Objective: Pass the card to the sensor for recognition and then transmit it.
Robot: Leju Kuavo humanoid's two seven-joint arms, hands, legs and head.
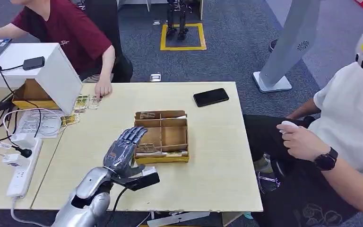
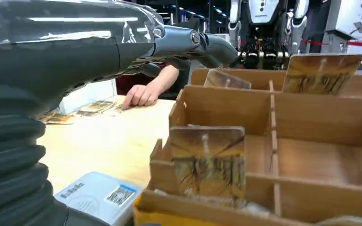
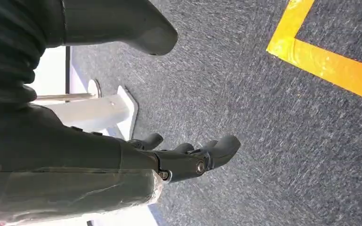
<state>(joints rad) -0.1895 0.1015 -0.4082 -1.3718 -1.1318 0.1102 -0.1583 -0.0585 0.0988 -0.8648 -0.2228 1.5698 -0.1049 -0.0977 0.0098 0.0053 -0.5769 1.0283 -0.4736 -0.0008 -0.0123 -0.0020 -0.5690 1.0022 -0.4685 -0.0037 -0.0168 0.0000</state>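
left hand [image 1: 123,150] empty — beside divided box [image 1: 162,136], phone [image 1: 211,97] beyond

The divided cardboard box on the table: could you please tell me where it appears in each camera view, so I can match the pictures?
Head view: cardboard box sits mid-table, just beyond the left hand.
Left wrist view: it takes up the right half, with cards standing in it.
Right wrist view: the picture shows carpet, and the box is not in it.
Shared landmark: the person's hand resting on the table.

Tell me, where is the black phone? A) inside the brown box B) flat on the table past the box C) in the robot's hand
B: the black phone lies flat on the table, beyond the brown box and apart from it, far from the left hand.
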